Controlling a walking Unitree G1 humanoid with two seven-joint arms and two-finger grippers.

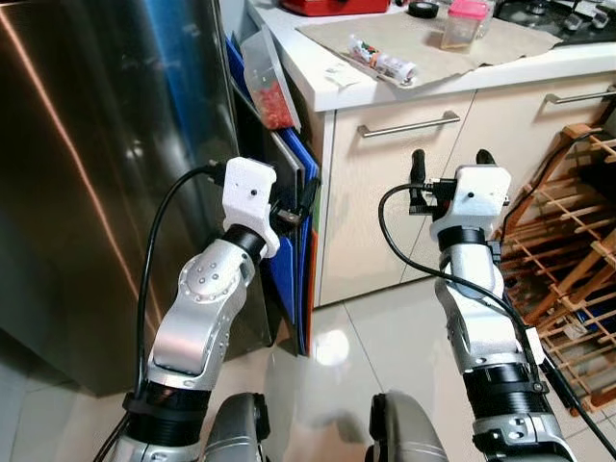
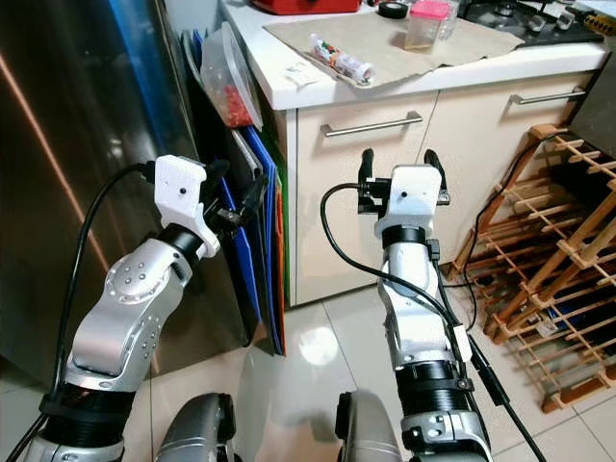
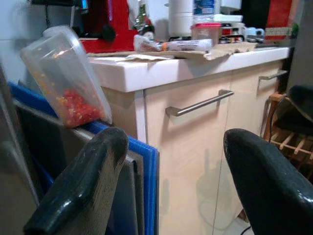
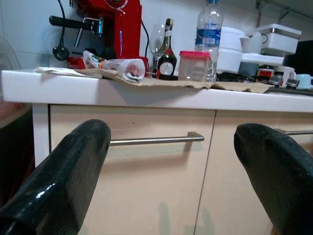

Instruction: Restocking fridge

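Left gripper (image 3: 171,186): hovering with its two long black fingers spread apart and holding nothing, beside the stainless-steel fridge (image 1: 87,173) and just in front of a stack of blue and grey flat boards (image 1: 294,241) that is standing on edge in the gap between the fridge and the cabinet.

Right gripper (image 4: 181,171): hovering with its fingers parted wide and nothing between them, pointing at the cream drawer front with a brushed-metal bar handle (image 1: 409,125).

Clear plastic tub part-filled with red pieces (image 1: 269,82): leaning tilted on top of the stacked boards, against the end of the white countertop (image 1: 318,82).

Countertop items, some sitting on a sheet of brown paper (image 1: 433,43):
- a rolled printed food packet (image 1: 383,63), lying on its side near the front edge;
- a clear square container with a pink-red lid (image 1: 464,21), standing upright further back;
- a clear water bottle with a blue label (image 4: 209,32), a dark glass bottle (image 4: 167,58) and a red coffee machine (image 4: 124,27), standing behind these in the right wrist view.

Wooden lattice wine rack (image 1: 568,260): standing on the pale tiled floor (image 1: 356,337) to the right of the cabinet.
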